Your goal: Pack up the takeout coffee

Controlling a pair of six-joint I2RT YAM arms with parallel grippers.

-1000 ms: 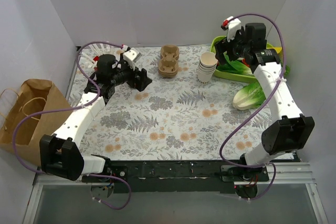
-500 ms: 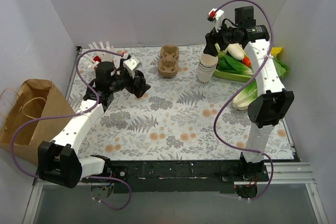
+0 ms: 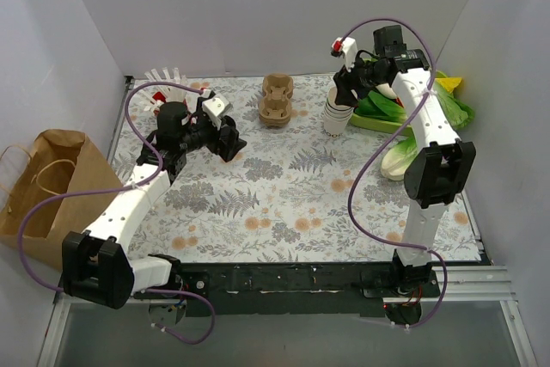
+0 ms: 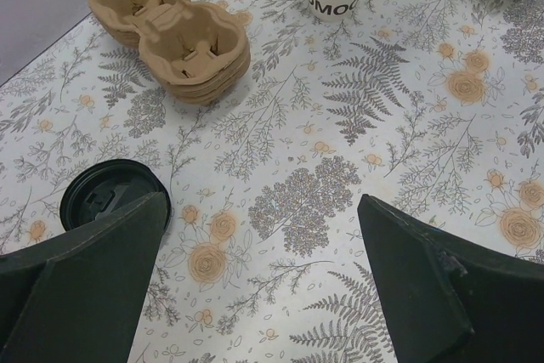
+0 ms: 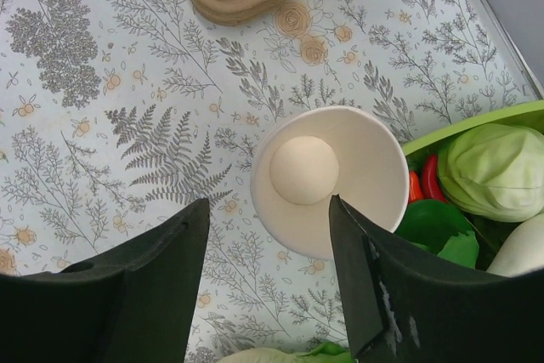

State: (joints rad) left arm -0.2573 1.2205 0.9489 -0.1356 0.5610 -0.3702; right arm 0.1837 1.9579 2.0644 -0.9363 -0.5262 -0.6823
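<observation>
Top external: your right gripper (image 3: pixel 344 90) hangs over the white cup stack (image 3: pixel 339 114) at the far right of the cloth (image 3: pixel 284 195), just left of the green tray (image 3: pixel 378 123) of vegetables. Right wrist shows you its jaws partway apart, looking straight down into the top cup (image 5: pixel 357 167). One finger (image 5: pixel 395 291) overlaps the rim from above. Nothing is clamped, and I cannot tell if it touches. Pulp carriers (image 3: pixel 277 100) sit stacked far centre, left of the cups and apart from them. Your left gripper (image 3: pixel 229 138) is high at far left, jaws spread fully, holding nothing. On left wrist the black lid (image 4: pixel 113 200) lies flat on the cloth, just beside one finger (image 4: pixel 93 278). Brown bag (image 3: pixel 43 186) stands near left, outside the cloth. Red cup of straws (image 3: pixel 163 90) is in the far-left corner.
</observation>
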